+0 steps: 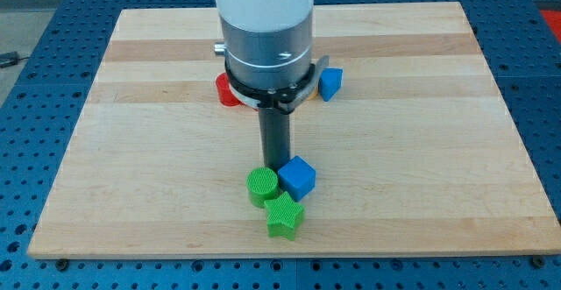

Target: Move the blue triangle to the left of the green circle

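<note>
Worktop carrying several blocks, green circle and blue cube side by side near the view's bottom, green star touching below both, my tip just above between them, blue triangle and red block well apart toward the top, either side of the arm.

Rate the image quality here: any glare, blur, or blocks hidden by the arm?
Camera view: lighting even, shadows soft, no strong glare on the wooden board. Focus sharp on the green circle, blue cube and green star. The arm hides much of a red block and part of the blue triangle; my tip sits behind the cluster.
</note>
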You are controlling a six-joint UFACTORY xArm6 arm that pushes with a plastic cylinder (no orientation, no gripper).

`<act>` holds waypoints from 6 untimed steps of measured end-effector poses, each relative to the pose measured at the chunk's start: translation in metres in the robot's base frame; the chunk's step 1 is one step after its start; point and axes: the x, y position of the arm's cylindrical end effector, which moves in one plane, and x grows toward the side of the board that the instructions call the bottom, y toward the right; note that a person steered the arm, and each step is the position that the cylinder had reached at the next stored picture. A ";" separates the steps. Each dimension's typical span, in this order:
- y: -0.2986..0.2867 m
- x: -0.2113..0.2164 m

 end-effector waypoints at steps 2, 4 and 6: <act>0.027 0.007; 0.072 -0.028; 0.159 -0.107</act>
